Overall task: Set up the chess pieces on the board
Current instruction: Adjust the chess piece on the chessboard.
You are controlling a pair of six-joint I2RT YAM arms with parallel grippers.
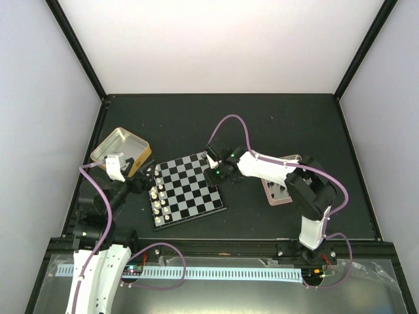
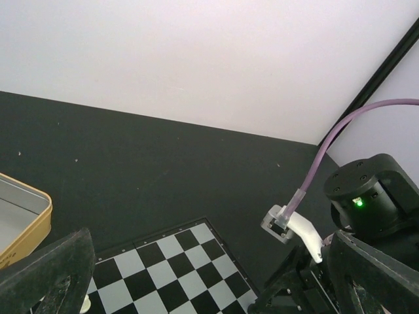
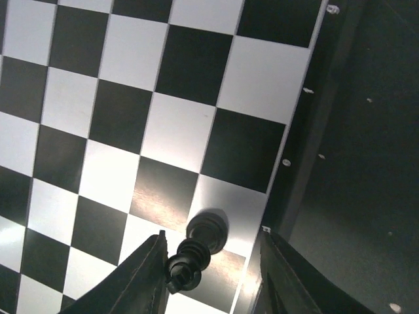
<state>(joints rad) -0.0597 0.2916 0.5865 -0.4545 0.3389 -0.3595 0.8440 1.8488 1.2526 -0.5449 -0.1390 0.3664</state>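
Note:
The board (image 1: pixel 188 188) lies mid-table. Several cream-white pieces (image 1: pixel 159 194) stand along its left edge. My right gripper (image 1: pixel 213 172) is over the board's far right corner. In the right wrist view its fingers (image 3: pixel 147 275) are spread wide on either side of one glossy black piece (image 3: pixel 196 252). That piece stands on a pale square of the board (image 3: pixel 150 127) beside the rim, its head close against the left finger. My left gripper (image 1: pixel 141 183) hovers at the board's left side, open and empty. Its fingers (image 2: pixel 49 275) frame the board (image 2: pixel 163 275).
A gold tin (image 1: pixel 121 152) sits at the back left and also shows in the left wrist view (image 2: pixel 23 226). A pink-rimmed tin (image 1: pixel 278 191) lies right of the board, partly under the right arm (image 1: pixel 308 190). A black frame post (image 2: pixel 380 85) stands behind.

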